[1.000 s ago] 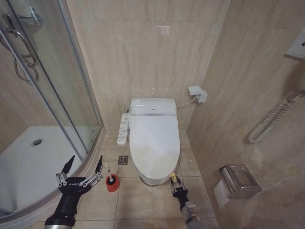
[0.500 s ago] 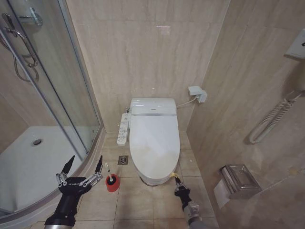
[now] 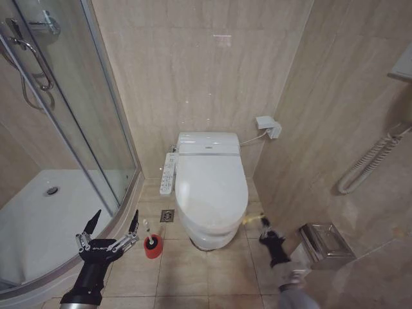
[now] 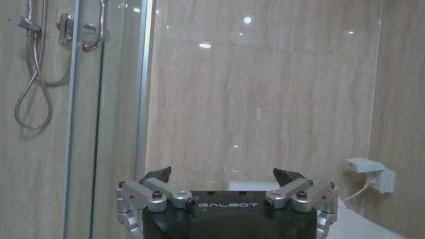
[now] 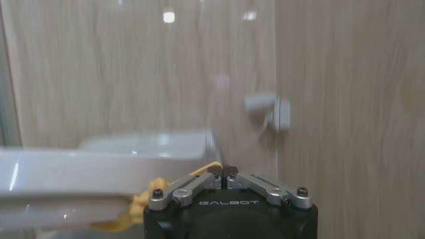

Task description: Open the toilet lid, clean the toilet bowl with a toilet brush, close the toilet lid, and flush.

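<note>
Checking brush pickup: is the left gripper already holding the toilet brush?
No, the left gripper hangs open beside the toilet brush, which stands in its red cup.

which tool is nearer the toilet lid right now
Right. The right tool is at the toilet lid's right edge, shut on its yellow cord; the left tool hangs open beside the toilet brush.

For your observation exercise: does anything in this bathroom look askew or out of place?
Yes. The toilet lid sits slightly raised off the toilet, its front edge lifted, as the right hand, shut on the yellow cord, pulls it. The left hand hovers open near the toilet brush.
</note>
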Robot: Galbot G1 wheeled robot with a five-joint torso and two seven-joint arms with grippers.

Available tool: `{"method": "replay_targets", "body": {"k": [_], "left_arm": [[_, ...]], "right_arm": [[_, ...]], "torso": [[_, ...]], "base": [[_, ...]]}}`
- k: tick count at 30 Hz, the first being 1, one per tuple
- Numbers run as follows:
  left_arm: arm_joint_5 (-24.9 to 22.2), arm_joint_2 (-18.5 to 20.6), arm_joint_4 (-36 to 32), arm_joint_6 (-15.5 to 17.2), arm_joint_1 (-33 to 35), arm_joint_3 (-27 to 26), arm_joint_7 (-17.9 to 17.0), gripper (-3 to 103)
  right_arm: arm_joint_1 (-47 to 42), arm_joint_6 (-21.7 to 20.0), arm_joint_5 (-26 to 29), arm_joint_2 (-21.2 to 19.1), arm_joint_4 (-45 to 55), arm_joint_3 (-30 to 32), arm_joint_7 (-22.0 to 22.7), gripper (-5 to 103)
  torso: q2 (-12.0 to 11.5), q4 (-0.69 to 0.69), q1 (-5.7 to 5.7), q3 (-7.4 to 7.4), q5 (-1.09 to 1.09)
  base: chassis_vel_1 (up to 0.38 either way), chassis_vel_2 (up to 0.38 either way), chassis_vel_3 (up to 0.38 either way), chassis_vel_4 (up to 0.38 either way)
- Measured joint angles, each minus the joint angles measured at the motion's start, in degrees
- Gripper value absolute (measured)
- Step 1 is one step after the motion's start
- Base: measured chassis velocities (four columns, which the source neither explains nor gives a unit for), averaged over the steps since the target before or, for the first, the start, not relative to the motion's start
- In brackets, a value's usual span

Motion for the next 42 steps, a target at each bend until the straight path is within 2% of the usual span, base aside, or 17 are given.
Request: {"method": "replay_targets", "body": {"k": [6,9,14,19,20,21,22,23,26,29,42], "left_arm": [[0.00,0.00,0.00,0.00,0.00,0.00,0.00,100],[0.00,0.00,0.00,0.00,0.00,0.00,0.00,100],[0.00,0.00,0.00,0.00,0.00,0.00,0.00,100],[0.00,-0.02,0.00,0.00,0.00,0.00,0.00,100],[0.00,0.03,0.01,0.01,0.02,-0.23,-0.02,100],[0.00,-0.03,-0.01,-0.03,-0.01,0.05,0.05,100],[0.00,0.04,0.01,-0.01,0.01,0.00,0.02,100],[0.00,-0.01,0.00,-0.02,0.00,0.01,0.00,100],[0.00,0.00,0.01,-0.01,0.00,0.01,0.00,100],[0.00,0.00,0.01,-0.01,0.00,0.00,0.00,100],[0.00,0.00,0.00,0.00,0.00,0.00,0.00,100]], "right_arm": [[-0.50,-4.04,5.01,-1.70,10.65,1.65,2.71,1],[2.82,-7.12,8.88,-2.78,15.78,2.02,4.72,1],[8.55,-10.31,13.96,-5.30,18.31,2.77,6.48,1],[14.30,-11.86,17.44,-7.84,17.81,3.36,7.85,1],[16.17,-11.79,17.86,-8.27,17.71,3.95,8.21,1],[18.17,-12.24,18.88,-8.55,16.70,3.82,8.50,1],[19.98,-12.49,19.55,-8.68,15.59,3.69,8.65,0],[21.87,-12.63,19.97,-8.70,14.49,3.43,8.78,0],[25.69,-12.74,20.47,-8.35,12.31,2.63,9.04,0],[27.15,-12.99,20.66,-7.64,11.36,1.84,9.27,0],[31.40,-12.88,20.36,-6.52,6.67,-1.93,8.68,0]], "torso": [[0.00,0.01,0.00,0.00,-0.01],[-0.01,0.01,0.01,0.01,-0.01],[-0.01,0.01,0.01,0.02,0.00],[-0.02,0.02,0.02,0.02,0.00],[0.02,-0.16,0.01,-0.02,-0.11],[0.02,-0.09,-0.05,-0.04,-0.10],[0.01,-0.12,-0.03,-0.02,0.02],[-0.01,-0.05,-0.01,0.00,0.03],[0.01,-0.06,-0.03,-0.02,-0.06],[0.00,-0.05,-0.02,-0.01,0.00],[0.00,-0.02,-0.01,0.00,-0.01]], "base": [[0.000,0.000,0.000,0.000],[0.000,0.000,0.000,0.000],[0.000,0.000,0.000,0.000],[0.000,0.000,0.000,0.000],[0.000,0.000,0.000,0.000],[-0.006,-0.052,-0.018,0.019],[-0.052,-0.052,-0.037,0.004],[-0.023,-0.071,-0.037,0.004],[-0.008,-0.024,-0.012,0.001],[0.000,0.000,0.000,0.000],[0.000,0.000,0.000,0.000]]}}
